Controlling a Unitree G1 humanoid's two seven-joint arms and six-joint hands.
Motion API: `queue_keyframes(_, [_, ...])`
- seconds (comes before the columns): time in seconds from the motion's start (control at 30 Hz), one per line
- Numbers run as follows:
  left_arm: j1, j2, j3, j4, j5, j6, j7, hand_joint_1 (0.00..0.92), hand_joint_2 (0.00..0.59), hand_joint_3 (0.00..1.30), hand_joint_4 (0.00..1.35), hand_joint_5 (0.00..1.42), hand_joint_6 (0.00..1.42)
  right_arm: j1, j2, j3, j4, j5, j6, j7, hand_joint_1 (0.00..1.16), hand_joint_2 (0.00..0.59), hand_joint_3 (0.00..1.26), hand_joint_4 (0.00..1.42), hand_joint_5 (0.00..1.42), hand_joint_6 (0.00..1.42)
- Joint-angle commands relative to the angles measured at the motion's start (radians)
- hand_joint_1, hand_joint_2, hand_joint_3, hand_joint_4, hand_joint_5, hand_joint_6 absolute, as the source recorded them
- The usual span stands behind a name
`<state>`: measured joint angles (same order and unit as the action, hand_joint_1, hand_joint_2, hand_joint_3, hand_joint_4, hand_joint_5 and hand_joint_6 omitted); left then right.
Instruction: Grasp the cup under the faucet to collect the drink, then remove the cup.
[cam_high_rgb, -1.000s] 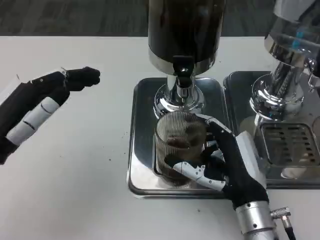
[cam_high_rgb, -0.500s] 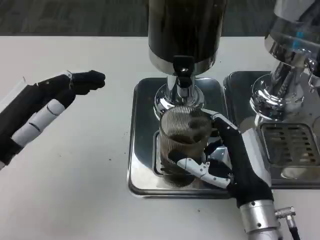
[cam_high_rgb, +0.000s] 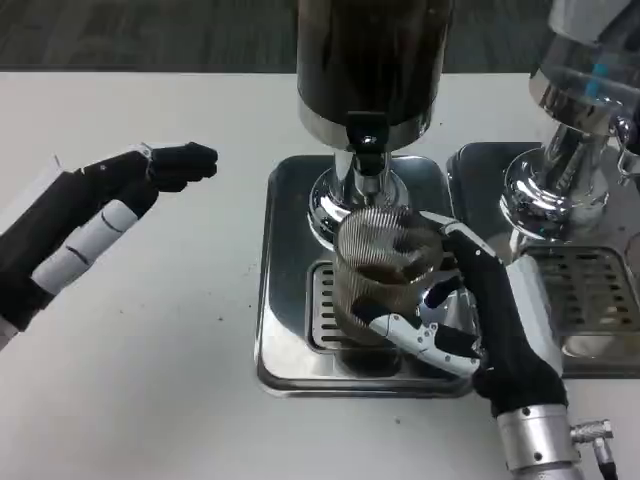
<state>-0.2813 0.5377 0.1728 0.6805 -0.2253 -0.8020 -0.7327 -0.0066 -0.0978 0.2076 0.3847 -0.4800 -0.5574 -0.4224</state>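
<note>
While the left hand (cam_high_rgb: 95, 225) is held open over the white table (cam_high_rgb: 150, 380), the ribbed clear glass cup (cam_high_rgb: 385, 275) is gripped upright, mouth upward, by the right hand (cam_high_rgb: 480, 320) beneath the black faucet (cam_high_rgb: 366, 140).

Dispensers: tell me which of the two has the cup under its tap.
The dark dispenser at centre; the right hand holds the ribbed cup below its tap. The clear dispenser has none.
</note>
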Motion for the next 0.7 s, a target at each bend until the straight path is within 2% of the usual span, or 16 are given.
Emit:
queue_keyframes(0.03, [-0.008,-0.009,-0.008,0.009,0.010,-0.015,0.000,0.000,0.216,0.33,0.29,0.23,0.24,0.018,-0.006,-0.018,-0.052,0.018,-0.010,0.006,0.68,0.252,0.49,0.58,0.65,0.84])
queue_keyframes(0.7, [-0.017,-0.011,-0.013,0.013,0.012,-0.033,-0.005,0.000,0.217,0.32,0.29,0.23,0.24,0.065,-0.022,-0.042,-0.085,0.018,0.003,0.023,0.69,0.241,0.51,0.59,0.67,0.87])
